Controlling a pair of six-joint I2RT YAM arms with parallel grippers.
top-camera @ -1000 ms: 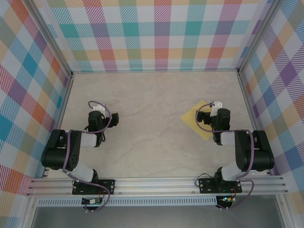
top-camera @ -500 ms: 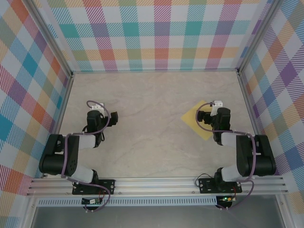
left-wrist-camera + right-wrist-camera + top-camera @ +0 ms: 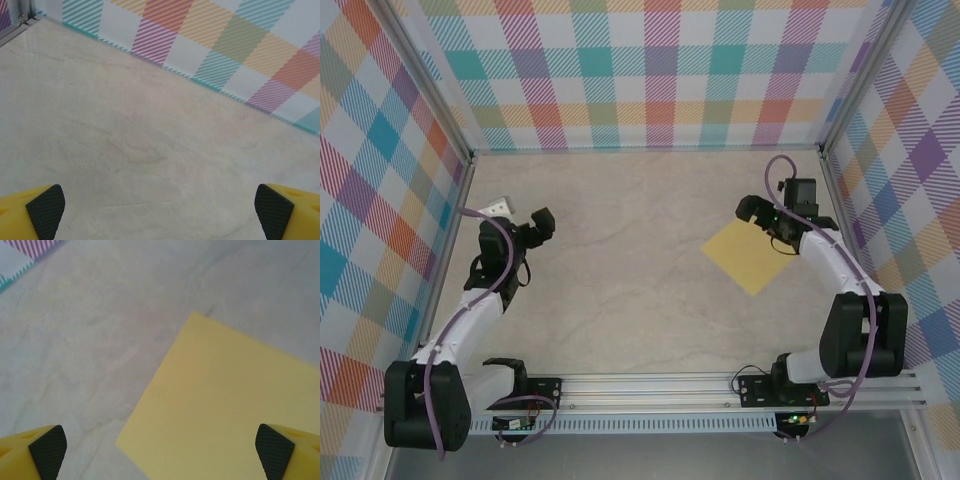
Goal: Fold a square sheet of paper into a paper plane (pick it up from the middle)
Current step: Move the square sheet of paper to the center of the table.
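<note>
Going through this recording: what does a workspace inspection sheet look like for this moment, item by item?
Surface: pale marbled tabletop, flat, no marks seen.
Job's things: square sheet of paper, yellow, lying flat on the right side, corner-on to the arms, no folds seen.
Clutter: nothing seen.
Grippers: left claw open over bare tabletop, holding nothing; right claw open above the sheet, not gripping it.
Cables: purple cable along each arm, looped near the wrists, apart from the sheet.
Surroundings: plaid walls on three sides; metal rail at the near edge, carrying the arm bases.
</note>
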